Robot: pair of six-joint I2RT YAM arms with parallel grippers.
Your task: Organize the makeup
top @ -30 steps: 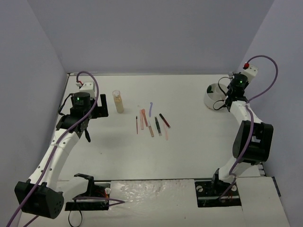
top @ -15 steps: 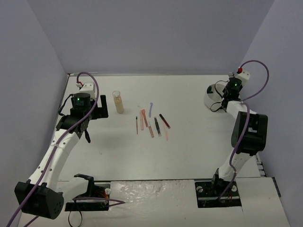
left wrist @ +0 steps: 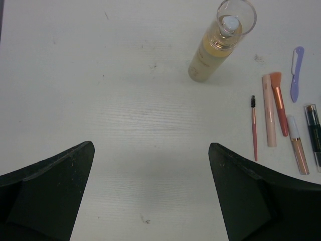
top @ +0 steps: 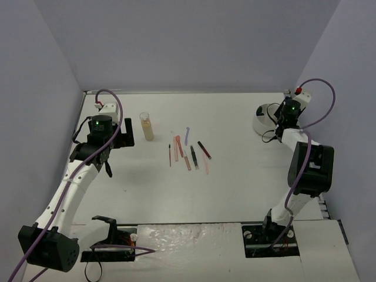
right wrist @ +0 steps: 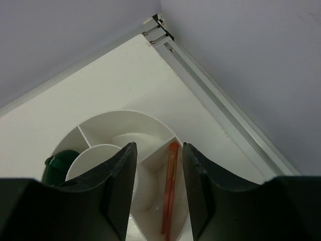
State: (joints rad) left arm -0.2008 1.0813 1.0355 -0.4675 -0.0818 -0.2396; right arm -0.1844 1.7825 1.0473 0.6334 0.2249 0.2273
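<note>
Several thin makeup sticks [top: 188, 151], pink, red, black and lilac, lie in a row mid-table; they also show in the left wrist view [left wrist: 281, 120]. A clear bottle of beige liquid [top: 146, 126] stands left of them, also seen in the left wrist view [left wrist: 216, 44]. My left gripper [left wrist: 150, 201] is open and empty, left of the bottle. My right gripper [right wrist: 158, 165] is open over the white divided bowl [right wrist: 125, 120], where an orange-red stick [right wrist: 170, 191] lies in one compartment and a dark green disc [right wrist: 56, 163] in another.
The bowl [top: 262, 119] sits at the far right, close to the side wall and the rail [right wrist: 220, 110] along the table edge. Purple-grey walls enclose the table on three sides.
My right wrist has swung from over the bowl's right side to a slightly different pose above it. The left arm and the sticks have not moved.
</note>
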